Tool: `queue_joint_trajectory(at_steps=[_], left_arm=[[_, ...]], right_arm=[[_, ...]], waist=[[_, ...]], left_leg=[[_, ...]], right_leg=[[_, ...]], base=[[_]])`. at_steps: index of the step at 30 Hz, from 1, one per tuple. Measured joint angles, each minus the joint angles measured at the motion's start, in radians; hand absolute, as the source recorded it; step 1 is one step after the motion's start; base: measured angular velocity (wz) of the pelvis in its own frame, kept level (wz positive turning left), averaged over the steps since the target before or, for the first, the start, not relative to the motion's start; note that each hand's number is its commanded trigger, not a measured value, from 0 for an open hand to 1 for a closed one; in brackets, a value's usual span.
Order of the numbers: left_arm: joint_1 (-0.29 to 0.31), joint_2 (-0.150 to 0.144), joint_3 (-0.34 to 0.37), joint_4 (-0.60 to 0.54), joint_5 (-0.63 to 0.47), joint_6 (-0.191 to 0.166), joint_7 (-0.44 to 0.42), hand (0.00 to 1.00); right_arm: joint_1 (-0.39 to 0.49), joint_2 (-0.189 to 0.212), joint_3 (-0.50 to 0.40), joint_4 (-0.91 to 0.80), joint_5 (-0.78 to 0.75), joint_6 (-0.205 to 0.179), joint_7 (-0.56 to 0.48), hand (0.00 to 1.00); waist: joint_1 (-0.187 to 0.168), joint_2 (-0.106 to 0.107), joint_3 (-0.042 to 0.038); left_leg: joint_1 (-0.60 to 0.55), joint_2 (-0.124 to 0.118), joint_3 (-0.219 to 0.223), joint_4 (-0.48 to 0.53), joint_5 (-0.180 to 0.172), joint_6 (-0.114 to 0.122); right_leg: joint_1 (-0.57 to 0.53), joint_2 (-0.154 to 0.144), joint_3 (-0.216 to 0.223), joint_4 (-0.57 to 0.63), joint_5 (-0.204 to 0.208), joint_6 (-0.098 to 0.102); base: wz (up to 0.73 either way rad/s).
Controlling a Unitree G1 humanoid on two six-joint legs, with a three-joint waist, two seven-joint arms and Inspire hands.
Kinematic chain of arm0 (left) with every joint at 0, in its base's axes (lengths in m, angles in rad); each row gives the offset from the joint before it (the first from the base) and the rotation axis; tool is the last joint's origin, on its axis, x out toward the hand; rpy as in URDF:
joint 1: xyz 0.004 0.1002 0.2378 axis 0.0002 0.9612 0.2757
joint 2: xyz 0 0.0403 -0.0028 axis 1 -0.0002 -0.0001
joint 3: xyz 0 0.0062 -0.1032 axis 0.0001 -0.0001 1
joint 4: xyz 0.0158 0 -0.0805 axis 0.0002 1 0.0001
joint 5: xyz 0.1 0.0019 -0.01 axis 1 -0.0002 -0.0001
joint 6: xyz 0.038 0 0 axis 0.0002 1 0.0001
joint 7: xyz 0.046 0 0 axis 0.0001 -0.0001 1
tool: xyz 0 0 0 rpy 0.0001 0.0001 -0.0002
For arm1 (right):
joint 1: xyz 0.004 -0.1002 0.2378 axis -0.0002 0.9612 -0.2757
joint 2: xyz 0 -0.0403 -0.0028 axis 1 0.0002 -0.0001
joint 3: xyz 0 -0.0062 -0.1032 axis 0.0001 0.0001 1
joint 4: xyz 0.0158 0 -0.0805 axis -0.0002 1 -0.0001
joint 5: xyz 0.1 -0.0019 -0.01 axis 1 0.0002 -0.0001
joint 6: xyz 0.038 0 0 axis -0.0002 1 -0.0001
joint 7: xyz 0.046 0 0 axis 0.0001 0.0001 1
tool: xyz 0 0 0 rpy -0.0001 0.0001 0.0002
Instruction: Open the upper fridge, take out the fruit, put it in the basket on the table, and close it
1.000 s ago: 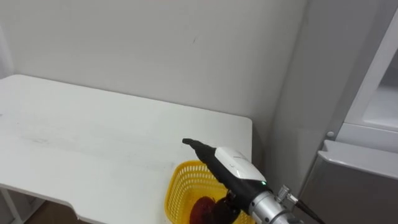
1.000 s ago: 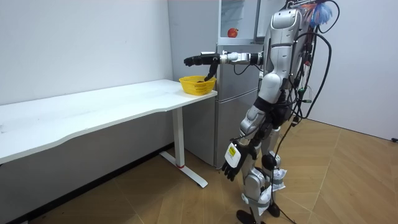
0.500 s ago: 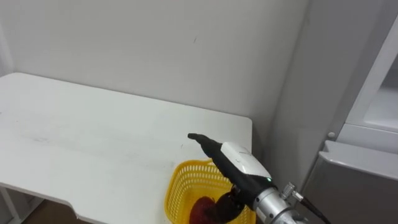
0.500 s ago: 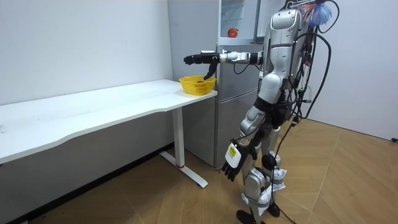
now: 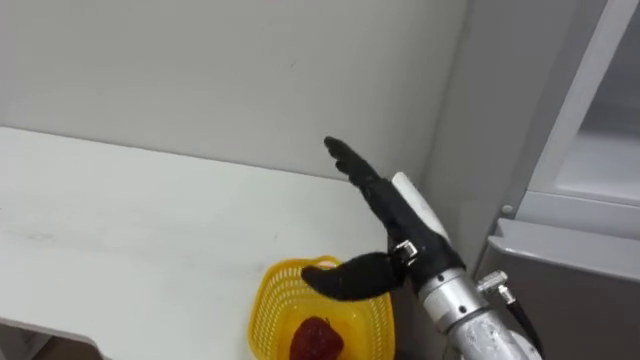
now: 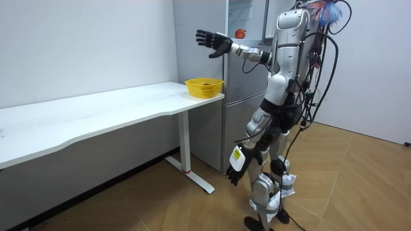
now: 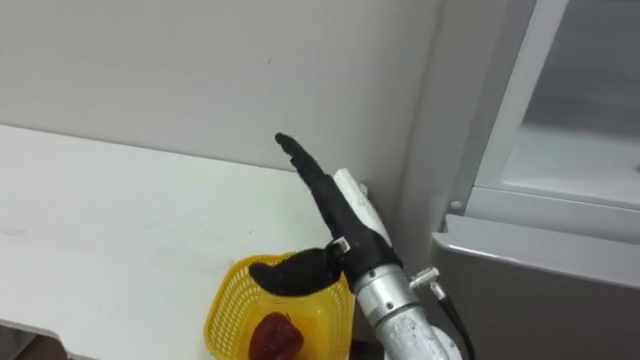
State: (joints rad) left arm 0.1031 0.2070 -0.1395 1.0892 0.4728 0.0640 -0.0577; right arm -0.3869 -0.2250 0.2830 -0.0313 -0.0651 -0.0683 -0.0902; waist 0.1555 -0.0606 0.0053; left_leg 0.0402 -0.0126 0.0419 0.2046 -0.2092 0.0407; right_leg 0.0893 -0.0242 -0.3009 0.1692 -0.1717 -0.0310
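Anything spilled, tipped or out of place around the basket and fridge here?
Nothing stands out. The yellow basket sits upright near the table's end with a red item inside; the right robot hand is open above it, holding nothing.

basket (image 5: 266, 312) on table (image 5: 120, 230) right end | fruit (image 5: 316, 338) in basket | fridge (image 5: 560, 265) right of table | right hand (image 5: 396, 224) above basket

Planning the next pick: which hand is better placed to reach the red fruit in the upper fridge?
Likely right: the right hand is raised and open beside the fridge, level with the red fruit; the left hand hangs by the thigh.
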Motion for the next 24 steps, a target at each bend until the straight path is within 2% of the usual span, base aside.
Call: queue_joint_trajectory(at_steps=[3, 5, 7, 9, 10, 12, 17, 22, 24], left_arm=[[0.004, -0.002, 0.011, -0.001, 0.0, -0.002, 0.009, 0.0], [0.005, -0.005, 0.019, -0.004, 0.0, -0.007, 0.01, 0.0], [0.009, -0.008, 0.018, -0.001, -0.003, -0.011, 0.012, 0.0], [0.023, -0.017, 0.018, 0.002, -0.007, -0.023, 0.035, 0.0], [0.028, -0.024, 0.018, 0.009, -0.006, -0.029, 0.047, 0.0], [0.027, -0.027, 0.019, 0.027, -0.007, -0.034, 0.055, 0.0], [0.028, -0.031, 0.019, 0.053, -0.009, -0.042, 0.07, 0.0], [0.029, -0.033, 0.018, 0.069, -0.009, -0.049, 0.078, 0.0], [0.031, -0.033, 0.018, 0.068, -0.009, -0.049, 0.078, 0.0]], right_arm=[[0.046, 0.011, -0.03, -0.091, -0.013, -0.015, -0.04, 0.0], [0.076, 0.011, -0.046, -0.151, -0.02, -0.026, -0.059, 0.0], [0.095, 0.01, -0.051, -0.197, -0.003, -0.034, -0.073, 0.0], [0.136, 0.011, -0.066, -0.26, 0.018, -0.051, -0.083, 0.0], [0.146, 0.01, -0.073, -0.282, 0.018, -0.058, -0.095, 0.0], [0.166, 0.01, -0.085, -0.32, 0.018, -0.072, -0.119, 0.0], [0.209, 0.008, -0.157, -0.409, 0.015, -0.109, -0.191, 0.0], [0.22, 0.008, -0.215, -0.418, 0.013, -0.153, -0.296, 0.0], [0.248, 0.008, -0.232, -0.418, 0.006, -0.164, -0.317, 0.0]], waist=[[-0.018, 0.01, -0.0048], [-0.029, 0.014, -0.0037], [-0.047, 0.024, 0.0009], [-0.06, 0.036, -0.0011], [-0.066, 0.038, -0.0062], [-0.074, 0.043, -0.009], [-0.108, 0.041, -0.0105], [-0.147, 0.041, -0.0103], [-0.151, 0.042, -0.0102]], left_leg=[[0.007, 0.001, 0.009, -0.002, 0.0, 0.0], [0.008, 0.001, 0.01, -0.003, 0.0, 0.0], [0.014, 0.001, 0.015, -0.008, 0.0, 0.0], [0.025, 0.004, 0.036, -0.017, -0.001, 0.0], [0.027, 0.006, 0.04, -0.017, -0.001, 0.001], [0.028, 0.008, 0.051, -0.018, -0.001, 0.0], [0.028, 0.012, 0.065, -0.017, 0.0, 0.0], [0.034, 0.013, 0.076, -0.017, -0.001, 0.0], [0.039, 0.014, 0.08, -0.018, -0.001, -0.001]], right_leg=[[0.003, 0.0, 0.008, 0.0, 0.0, 0.0], [0.003, 0.0, 0.013, 0.0, 0.0, 0.0], [0.007, 0.001, 0.019, 0.001, 0.0, 0.0], [0.008, 0.004, 0.036, 0.001, 0.0, 0.001], [0.007, 0.005, 0.048, 0.002, 0.001, 0.001], [0.001, 0.006, 0.056, 0.005, 0.001, 0.0], [-0.01, 0.01, 0.074, 0.018, 0.001, 0.0], [-0.009, 0.011, 0.084, 0.018, 0.002, -0.001], [-0.005, 0.012, 0.085, 0.018, 0.002, -0.001]], base=[[-0.08], [-0.07], [-0.09], [-0.21], [-0.2], [-0.18], [-0.1], [-0.06], [-0.02]])
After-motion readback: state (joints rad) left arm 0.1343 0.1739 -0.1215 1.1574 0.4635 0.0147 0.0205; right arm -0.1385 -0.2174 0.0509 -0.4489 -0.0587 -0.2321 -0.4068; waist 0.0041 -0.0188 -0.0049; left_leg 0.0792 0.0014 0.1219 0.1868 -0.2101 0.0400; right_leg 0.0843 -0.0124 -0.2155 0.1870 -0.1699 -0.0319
